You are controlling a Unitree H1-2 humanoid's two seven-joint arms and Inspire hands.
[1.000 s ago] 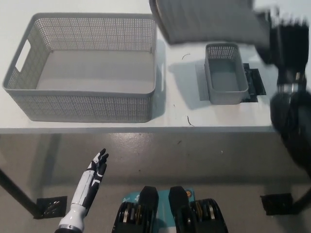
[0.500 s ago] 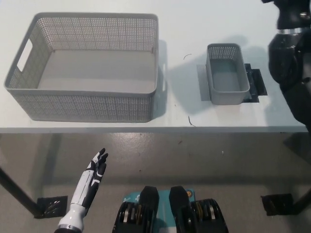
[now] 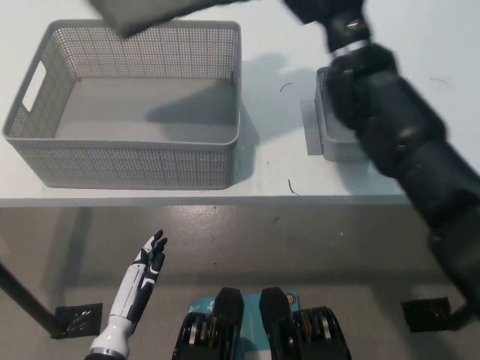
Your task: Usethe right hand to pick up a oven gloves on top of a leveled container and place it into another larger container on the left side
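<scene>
I read this as a lab or test bay rather than a home: I see a plain white table (image 3: pixel 150 199) on black legs over a bare grey concrete floor (image 3: pixel 300 247), with two grey perforated plastic baskets (image 3: pixel 135 161) laid out as props and nothing domestic around.

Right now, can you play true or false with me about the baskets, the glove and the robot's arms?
1. The grey oven glove is up above the big basket. True.
2. The big basket already has the glove lying inside. False: its floor is bare; only a shadow falls there.
3. The black right arm reaches across in front of the small basket. True.
4. The white left hand is holding the big basket. False: it hangs low below the table edge, holding nothing.
5. The small basket stands left of the big one. False: it stands to its right.
</scene>
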